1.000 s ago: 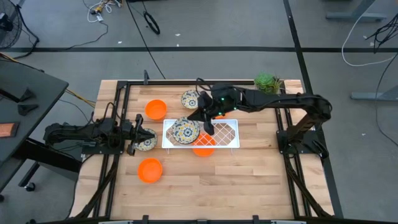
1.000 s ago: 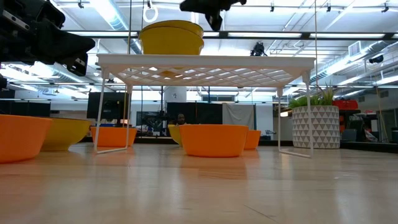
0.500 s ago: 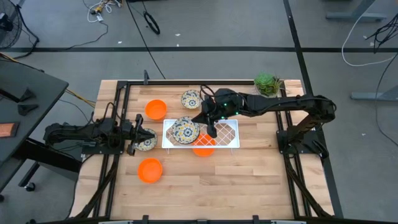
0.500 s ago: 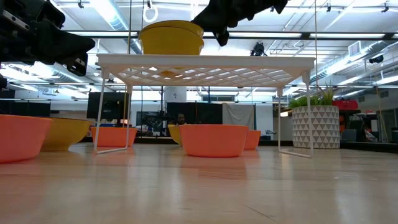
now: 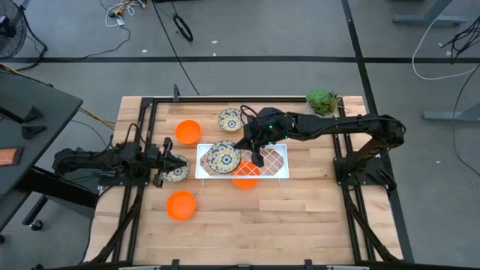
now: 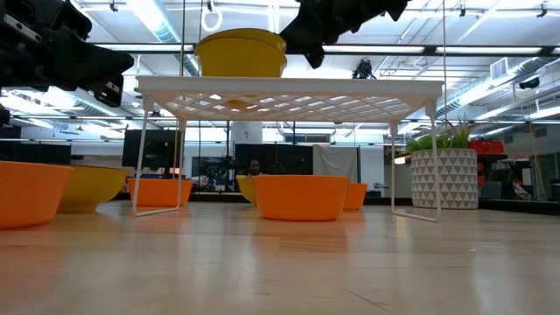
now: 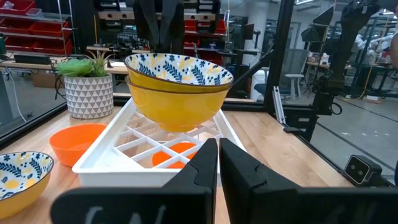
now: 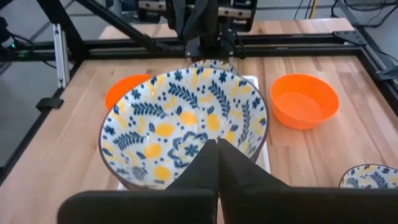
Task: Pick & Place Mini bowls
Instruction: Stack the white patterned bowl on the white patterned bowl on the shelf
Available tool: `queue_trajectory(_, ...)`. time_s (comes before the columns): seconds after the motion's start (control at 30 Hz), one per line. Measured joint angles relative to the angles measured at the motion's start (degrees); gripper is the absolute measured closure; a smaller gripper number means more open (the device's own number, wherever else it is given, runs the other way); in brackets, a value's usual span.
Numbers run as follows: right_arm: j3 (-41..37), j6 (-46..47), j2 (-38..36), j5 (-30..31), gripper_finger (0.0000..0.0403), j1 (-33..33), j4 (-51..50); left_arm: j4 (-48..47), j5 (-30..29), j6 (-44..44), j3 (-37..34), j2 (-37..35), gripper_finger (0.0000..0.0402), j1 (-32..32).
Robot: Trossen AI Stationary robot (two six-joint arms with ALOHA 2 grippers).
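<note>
Nearest the front table edge sits an orange bowl [image 5: 180, 205]; the left hand [image 5: 166, 166], clenched and empty, waits by a patterned bowl [image 5: 177, 172]. Farther back, stacked patterned bowls [image 5: 223, 157] rest on the white rack [image 5: 276, 159], with the right hand [image 5: 256, 158] clenched empty just above. They look stiff, glazed, slippery and breakable, so pinching the rim seems best.

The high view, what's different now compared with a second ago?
The right gripper, shut and empty, came down a little toward the patterned bowls stacked on the white rack, barely shifting sideways. Nothing was picked up or released. The left gripper stayed beside a patterned bowl on the table, and the orange bowls and the plant did not move.
</note>
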Motion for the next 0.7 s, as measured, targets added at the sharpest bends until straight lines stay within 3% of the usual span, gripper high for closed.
queue_trajectory(0.7, 0.0, -1.49, 0.0, 0.0, 0.0403, 0.01, -2.59, 0.0, 0.0, -0.02, 0.01, 0.0, 0.0378, 0.0)
